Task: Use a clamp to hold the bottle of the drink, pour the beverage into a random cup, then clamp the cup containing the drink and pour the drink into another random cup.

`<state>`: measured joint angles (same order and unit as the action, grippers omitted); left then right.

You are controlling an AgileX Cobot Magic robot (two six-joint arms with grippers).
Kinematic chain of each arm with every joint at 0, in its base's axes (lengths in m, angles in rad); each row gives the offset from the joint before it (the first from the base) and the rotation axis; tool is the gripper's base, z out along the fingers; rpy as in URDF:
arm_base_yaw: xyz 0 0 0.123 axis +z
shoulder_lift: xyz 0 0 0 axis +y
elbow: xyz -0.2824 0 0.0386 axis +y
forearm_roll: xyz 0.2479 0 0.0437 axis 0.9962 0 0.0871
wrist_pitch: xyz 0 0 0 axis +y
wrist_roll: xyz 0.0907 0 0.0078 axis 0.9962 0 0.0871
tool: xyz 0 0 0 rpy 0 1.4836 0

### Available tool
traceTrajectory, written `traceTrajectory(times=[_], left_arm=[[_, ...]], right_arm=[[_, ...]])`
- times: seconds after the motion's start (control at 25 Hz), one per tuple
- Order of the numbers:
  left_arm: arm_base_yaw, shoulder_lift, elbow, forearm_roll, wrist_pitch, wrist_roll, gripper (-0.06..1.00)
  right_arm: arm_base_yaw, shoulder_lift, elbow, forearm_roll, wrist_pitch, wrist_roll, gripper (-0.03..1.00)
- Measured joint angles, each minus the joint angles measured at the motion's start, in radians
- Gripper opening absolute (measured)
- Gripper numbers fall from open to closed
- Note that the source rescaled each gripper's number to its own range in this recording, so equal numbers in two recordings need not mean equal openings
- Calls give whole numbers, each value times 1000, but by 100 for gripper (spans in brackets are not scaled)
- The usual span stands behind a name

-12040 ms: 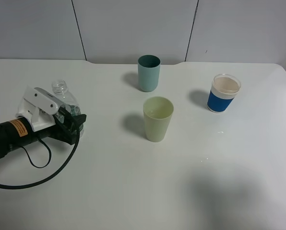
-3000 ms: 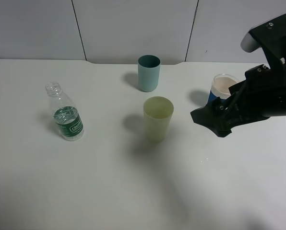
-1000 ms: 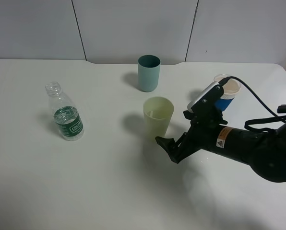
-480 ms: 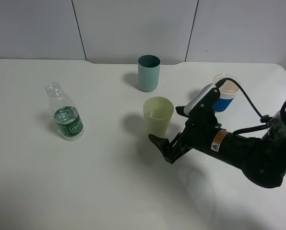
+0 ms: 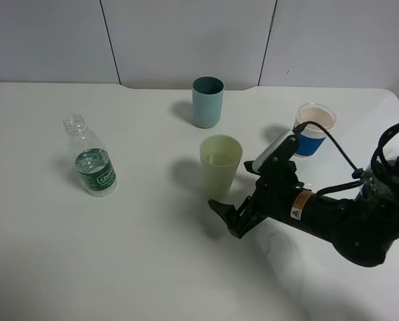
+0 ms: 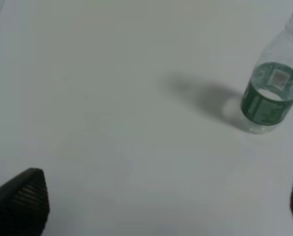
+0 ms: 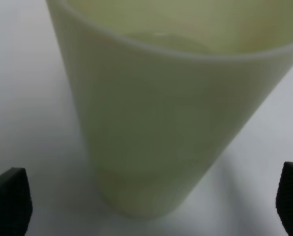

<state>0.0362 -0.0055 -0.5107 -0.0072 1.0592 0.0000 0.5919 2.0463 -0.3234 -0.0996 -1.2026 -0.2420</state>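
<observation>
The pale yellow-green cup (image 5: 220,166) stands upright mid-table, and the right wrist view sees it close up (image 7: 161,118), with a faint liquid line inside. My right gripper (image 5: 227,216) is open, low over the table just in front of the cup's base. Its dark fingertips (image 7: 7,202) stand wide to either side and are not touching the cup. The bottle (image 5: 92,160), uncapped and with a green label, stands at the left and also appears in the left wrist view (image 6: 272,93). My left gripper (image 6: 159,204) is open and empty, well away from the bottle. The blue-banded cup (image 5: 312,130) stands at the right.
A teal straight-sided cup (image 5: 207,101) stands behind the yellow-green cup. The right arm's black body and cable (image 5: 333,214) lie low over the table's right half. The white table (image 5: 139,267) runs to a grey wall at the back.
My right gripper has come down and slid left toward the foot of the yellow-green cup. It now covers a small part of the blue-banded cup. The bottle has been set down, and the cups have not moved.
</observation>
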Motion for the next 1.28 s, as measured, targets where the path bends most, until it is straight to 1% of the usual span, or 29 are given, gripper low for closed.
traceTrajectory(times=[0.56, 0.68, 0.96, 1.0, 1.04, 1.08, 1.12, 1.28], left_arm=[[0, 0, 0, 0, 0, 0, 100], [0, 0, 0, 0, 0, 0, 100], [0, 0, 0, 0, 0, 0, 100], [0, 0, 0, 0, 0, 0, 100], [0, 0, 0, 0, 0, 0, 100], [0, 0, 0, 0, 0, 0, 100], [0, 0, 0, 0, 0, 0, 100], [0, 0, 0, 0, 0, 0, 100]], right_arm=[[0, 5, -63, -5, 0, 0, 100], [0, 13, -98, -25, -2, 0, 100], [0, 14, -98, -25, -2, 0, 99], [0, 14, -98, -25, -2, 0, 91], [0, 14, -98, -25, -2, 0, 41], [0, 14, -98, -27, -1, 10, 0], [0, 14, -98, -27, -1, 13, 3], [0, 14, -98, -26, -1, 26, 3]])
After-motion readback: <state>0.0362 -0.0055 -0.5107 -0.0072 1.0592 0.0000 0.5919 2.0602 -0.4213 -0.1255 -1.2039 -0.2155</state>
